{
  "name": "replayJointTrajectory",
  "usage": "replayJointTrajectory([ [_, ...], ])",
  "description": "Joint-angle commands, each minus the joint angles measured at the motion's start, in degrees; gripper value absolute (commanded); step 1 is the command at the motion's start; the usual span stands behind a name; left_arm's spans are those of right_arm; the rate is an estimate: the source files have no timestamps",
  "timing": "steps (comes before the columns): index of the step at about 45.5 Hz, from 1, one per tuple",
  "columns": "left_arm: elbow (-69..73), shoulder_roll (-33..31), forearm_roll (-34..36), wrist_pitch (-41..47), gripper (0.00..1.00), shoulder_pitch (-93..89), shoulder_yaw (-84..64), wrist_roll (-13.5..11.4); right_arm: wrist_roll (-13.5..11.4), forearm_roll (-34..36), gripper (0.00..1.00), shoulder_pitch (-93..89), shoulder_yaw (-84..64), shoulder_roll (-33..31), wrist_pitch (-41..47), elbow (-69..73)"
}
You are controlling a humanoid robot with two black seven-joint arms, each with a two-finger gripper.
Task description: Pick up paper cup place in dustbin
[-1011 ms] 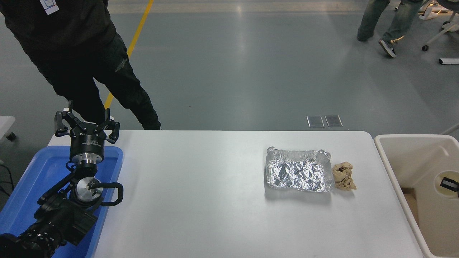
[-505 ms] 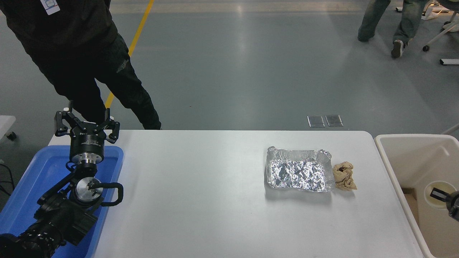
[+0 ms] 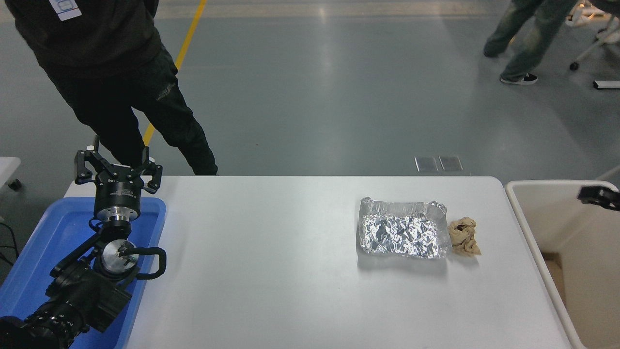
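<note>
The cream-beige dustbin (image 3: 529, 228) stands at the table's right end, cut off by the picture's edge. The paper cup is not in view; the part of the bin's inside that shows holds no cup. Only a small black tip of my right gripper (image 3: 598, 196) shows at the right edge, over the bin's far rim, with nothing visibly in it. My left gripper (image 3: 117, 169) is parked open and empty above the blue tray at the lower left.
A crumpled foil tray (image 3: 402, 235) lies right of the table's centre, with a brown paper wad (image 3: 465, 236) against its right side. A blue plastic tray (image 3: 43, 242) sits at the left end. A person in black stands at the far left corner.
The cup, seen low inside the bin with my right gripper at it, no longer shows. The right gripper has moved up to the bin's far rim. The left arm has not moved.
</note>
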Motion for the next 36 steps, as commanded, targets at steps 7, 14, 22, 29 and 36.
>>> replayJointTrajectory([
  [7,0.0,0.1,-0.1,0.1,0.99,0.1,0.0,-0.1,0.4,11.6,1.00,29.3,-10.5,17.4,15.6,16.8],
  [14,0.0,0.1,-0.2,0.1,0.99,0.1,0.0,-0.1,0.5,18.2,1.00,31.6,-9.1,26.3,16.5,17.0],
  [22,0.0,0.0,-0.3,0.1,0.99,0.1,0.0,-0.1,0.5,25.2,1.00,33.4,-8.1,32.3,20.7,17.5],
  [29,0.0,0.0,-0.3,0.1,0.99,0.1,0.0,-0.2,0.5,28.3,1.00,36.4,-8.4,34.5,25.2,21.0],
  [36,0.0,0.0,-0.3,0.2,0.99,0.1,-0.1,-0.2,0.5,29.8,1.00,41.0,-9.2,33.6,25.6,25.8],
])
